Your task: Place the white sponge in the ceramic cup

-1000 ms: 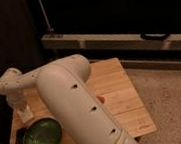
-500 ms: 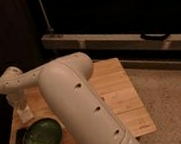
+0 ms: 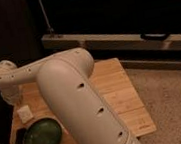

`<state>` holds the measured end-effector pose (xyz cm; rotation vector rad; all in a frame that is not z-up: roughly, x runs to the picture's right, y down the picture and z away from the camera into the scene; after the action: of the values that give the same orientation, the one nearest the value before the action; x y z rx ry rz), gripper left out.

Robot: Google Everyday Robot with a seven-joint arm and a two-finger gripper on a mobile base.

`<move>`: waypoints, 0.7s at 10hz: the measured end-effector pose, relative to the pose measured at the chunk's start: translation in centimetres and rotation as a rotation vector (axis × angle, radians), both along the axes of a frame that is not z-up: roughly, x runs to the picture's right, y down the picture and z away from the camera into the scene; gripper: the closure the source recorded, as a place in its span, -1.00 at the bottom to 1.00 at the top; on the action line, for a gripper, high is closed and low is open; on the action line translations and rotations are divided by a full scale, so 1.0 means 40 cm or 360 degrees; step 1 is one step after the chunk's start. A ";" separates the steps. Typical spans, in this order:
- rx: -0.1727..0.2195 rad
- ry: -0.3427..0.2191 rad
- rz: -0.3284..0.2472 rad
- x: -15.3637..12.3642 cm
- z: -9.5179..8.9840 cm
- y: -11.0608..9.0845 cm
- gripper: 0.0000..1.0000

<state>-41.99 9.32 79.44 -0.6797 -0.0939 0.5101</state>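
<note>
A small square off-white pad, the white sponge (image 3: pixel 24 114), lies on the left part of the wooden table (image 3: pixel 123 97), just behind the green bowl (image 3: pixel 42 138). My gripper (image 3: pixel 16 100) hangs from the bent white wrist at the far left, right above and slightly left of the sponge. It does not touch the sponge. My thick white arm (image 3: pixel 78 103) crosses the middle of the view and covers much of the table. The ceramic cup does not show; it is hidden or out of view.
A dark flat object (image 3: pixel 19 141) lies left of the green bowl at the table's front left corner. A dark shelf unit (image 3: pixel 129 35) stands behind the table. Speckled floor (image 3: pixel 173 95) with cables lies to the right.
The wrist and gripper have shifted slightly left and up over the sponge. The bowl and the sponge have not moved.
</note>
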 end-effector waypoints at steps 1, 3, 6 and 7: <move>-0.0012 -0.0011 -0.0014 -0.005 0.019 0.019 -0.60; -0.0035 -0.0015 -0.0037 -0.014 0.073 0.070 -0.60; -0.0018 0.0015 -0.0076 -0.009 0.094 0.099 -0.60; -0.0017 0.0020 -0.0091 -0.014 0.095 0.114 -0.60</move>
<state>-42.55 13.86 83.24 -0.6875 -0.0597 0.4605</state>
